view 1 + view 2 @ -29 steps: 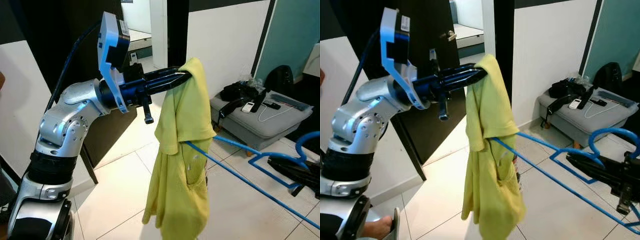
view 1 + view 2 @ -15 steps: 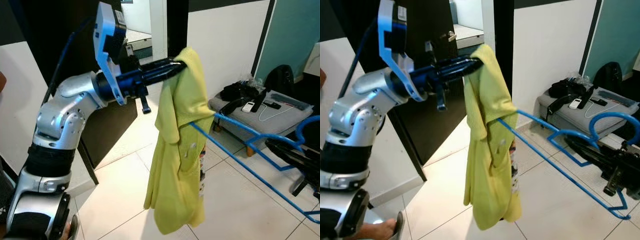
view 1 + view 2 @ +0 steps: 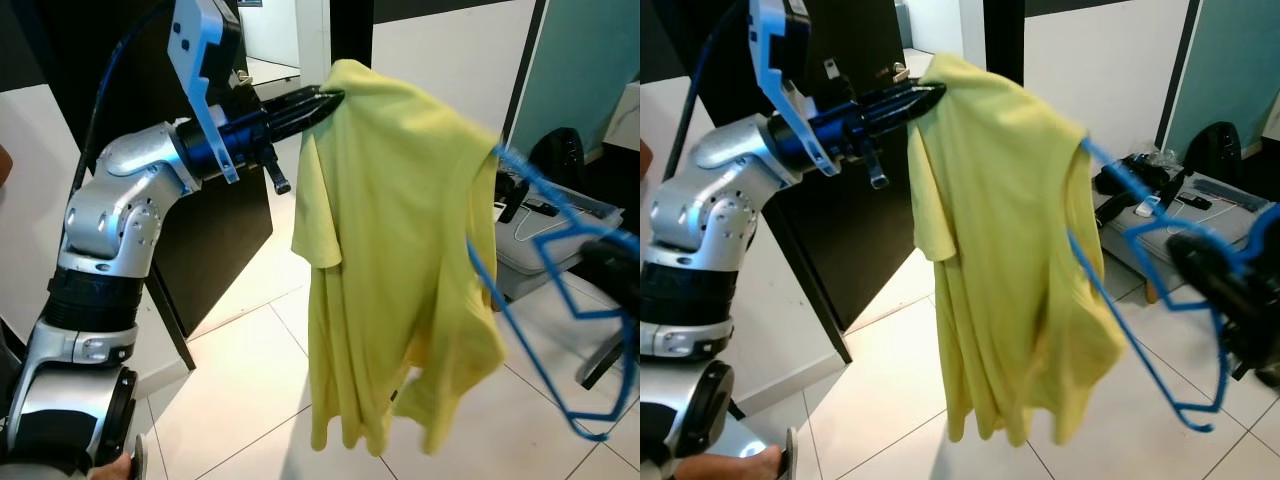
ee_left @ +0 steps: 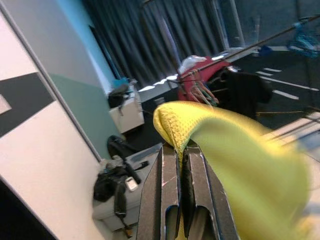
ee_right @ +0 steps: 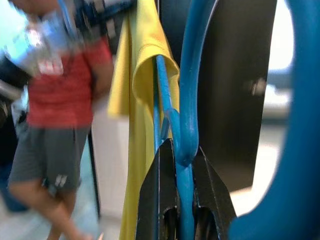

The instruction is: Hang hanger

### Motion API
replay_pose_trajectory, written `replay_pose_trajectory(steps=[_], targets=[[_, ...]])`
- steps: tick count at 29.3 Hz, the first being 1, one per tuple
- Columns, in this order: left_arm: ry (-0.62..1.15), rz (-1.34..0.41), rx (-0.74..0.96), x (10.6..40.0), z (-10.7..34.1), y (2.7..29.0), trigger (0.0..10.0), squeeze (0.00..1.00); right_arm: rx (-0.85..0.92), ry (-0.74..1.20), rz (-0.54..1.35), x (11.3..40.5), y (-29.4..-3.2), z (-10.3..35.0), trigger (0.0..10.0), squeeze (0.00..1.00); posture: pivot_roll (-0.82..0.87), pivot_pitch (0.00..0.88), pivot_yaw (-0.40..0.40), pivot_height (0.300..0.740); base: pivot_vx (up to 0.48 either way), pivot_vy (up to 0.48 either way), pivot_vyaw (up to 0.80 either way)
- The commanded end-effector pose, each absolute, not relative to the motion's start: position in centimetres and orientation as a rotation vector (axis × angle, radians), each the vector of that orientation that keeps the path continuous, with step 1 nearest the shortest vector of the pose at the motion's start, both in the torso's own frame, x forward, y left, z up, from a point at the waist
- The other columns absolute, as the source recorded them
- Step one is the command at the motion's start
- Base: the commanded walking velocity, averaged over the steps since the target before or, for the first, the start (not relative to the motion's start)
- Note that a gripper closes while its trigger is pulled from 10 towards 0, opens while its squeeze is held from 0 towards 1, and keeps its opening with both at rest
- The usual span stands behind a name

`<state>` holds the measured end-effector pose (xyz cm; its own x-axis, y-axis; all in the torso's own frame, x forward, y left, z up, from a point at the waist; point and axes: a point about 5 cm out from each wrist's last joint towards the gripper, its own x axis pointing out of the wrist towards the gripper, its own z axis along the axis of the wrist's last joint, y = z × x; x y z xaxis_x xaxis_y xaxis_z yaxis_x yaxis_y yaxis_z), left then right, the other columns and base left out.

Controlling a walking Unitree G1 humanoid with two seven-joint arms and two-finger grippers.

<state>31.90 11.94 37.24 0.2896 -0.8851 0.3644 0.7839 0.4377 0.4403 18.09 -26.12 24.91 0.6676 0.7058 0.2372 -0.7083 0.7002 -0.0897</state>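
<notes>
A yellow shirt [image 3: 390, 230] hangs from my left gripper [image 3: 330, 97], which is shut on its top edge at upper left of the scene. The left wrist view has the cloth [image 4: 240, 150] pinched between the black fingers [image 4: 165, 170]. A blue hanger [image 3: 545, 250] is held at the right by my right gripper [image 3: 1225, 290], blurred. One hanger arm reaches inside the shirt and props up its right shoulder. In the right wrist view the fingers [image 5: 160, 175] are shut on the blue hanger bar [image 5: 192, 75], with the shirt [image 5: 142, 60] beyond.
A dark door [image 3: 215, 230] stands behind the left arm. A grey bench [image 3: 1200, 205] with black bags and cables sits at the right by the white wall. A person in a red top [image 5: 55, 90] stands beyond the shirt. Pale tiled floor [image 3: 240, 400] lies below.
The right gripper has swung the hanger up and towards the shirt. The shirt now spreads wide over the hanger arm. The left gripper has risen slightly.
</notes>
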Motion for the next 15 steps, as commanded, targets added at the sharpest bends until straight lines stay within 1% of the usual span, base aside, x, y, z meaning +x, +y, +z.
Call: replay_pose_trajectory(steps=[1,4,8,10,12,13,14,15], targets=[[-0.668,-1.128,0.219,31.5,38.6,12.4,10.0,0.00,-0.019,-0.253,0.813,18.2,-25.5,24.7,10.0,0.00,-0.10,0.000,0.075,0.740,0.000,0.000,0.00],[-0.698,-1.267,0.274,30.0,39.4,11.8,10.0,0.00,0.025,-0.305,0.757,19.7,-24.4,24.3,10.0,0.00,-0.08,0.000,0.080,0.740,0.000,0.000,0.00],[-0.705,-1.307,0.290,29.5,39.7,11.6,10.0,0.00,0.041,-0.344,0.716,20.4,-24.4,24.7,10.0,0.00,-0.08,0.000,0.082,0.740,0.000,0.000,0.00],[-0.710,-1.353,0.315,28.8,40.0,11.2,10.0,0.00,0.093,-0.426,0.665,21.2,-24.5,25.7,10.0,0.00,-0.08,0.000,0.083,0.740,0.000,0.000,0.00],[-0.710,-1.353,0.315,28.8,40.0,11.2,10.0,0.00,0.093,-0.426,0.665,21.2,-24.5,25.7,10.0,0.00,-0.08,0.000,0.083,0.740,0.000,0.000,0.00],[-0.711,-1.369,0.322,28.6,40.1,11.0,10.0,0.00,0.121,-0.457,0.652,21.5,-24.5,26.1,10.0,0.00,-0.08,0.000,0.083,0.740,0.000,0.000,0.00],[-0.710,-1.383,0.331,28.4,40.1,10.8,10.0,0.00,0.120,-0.439,0.692,21.6,-23.7,25.8,10.0,0.00,-0.08,0.000,0.085,0.740,0.000,0.000,0.00],[-0.710,-1.383,0.331,28.4,40.1,10.8,10.0,0.00,0.120,-0.439,0.692,21.6,-23.7,25.8,10.0,0.00,-0.08,0.000,0.085,0.740,0.000,0.000,0.00]])
